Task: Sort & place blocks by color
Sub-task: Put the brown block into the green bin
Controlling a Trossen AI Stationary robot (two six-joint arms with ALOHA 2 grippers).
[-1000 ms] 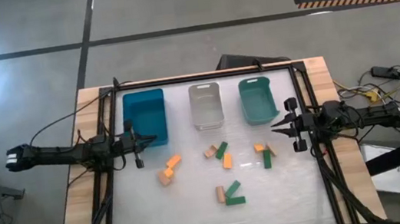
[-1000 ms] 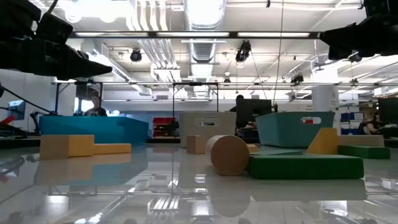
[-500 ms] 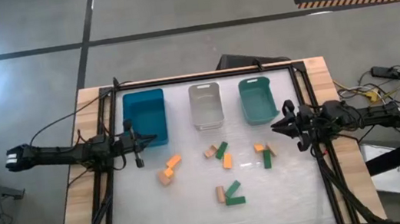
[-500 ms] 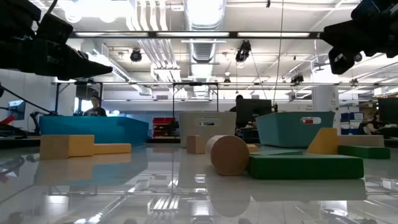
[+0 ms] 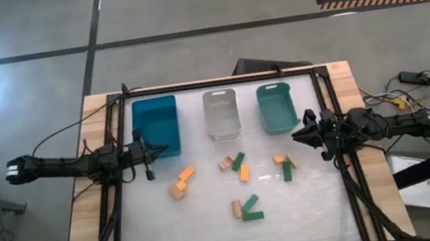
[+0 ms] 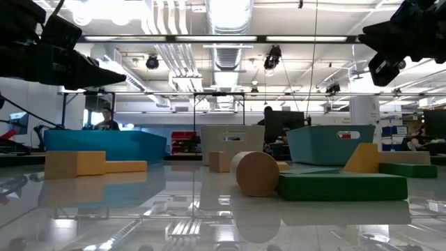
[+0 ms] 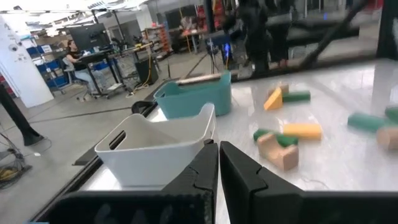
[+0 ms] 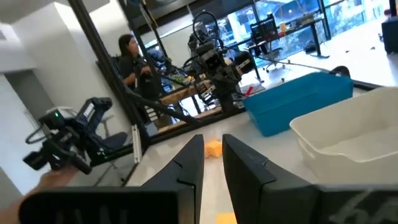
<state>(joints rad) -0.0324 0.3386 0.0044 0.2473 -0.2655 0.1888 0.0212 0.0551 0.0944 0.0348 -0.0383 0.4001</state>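
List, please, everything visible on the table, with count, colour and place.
blue bin: one, blue, back row, left
white bin: one, off-white, back row, middle
teal bin: one, teal, back row, right
orange blocks: four, orange, two in the left group and one in each other group just before the bins
green blocks: about four, dark green, middle, right and nearest groups
tan blocks: four, pale tan, one in each group
table: one, glossy white top
left gripper: one, dark, shut, beside the blue bin
right gripper: one, dark, slightly open, beside the teal bin
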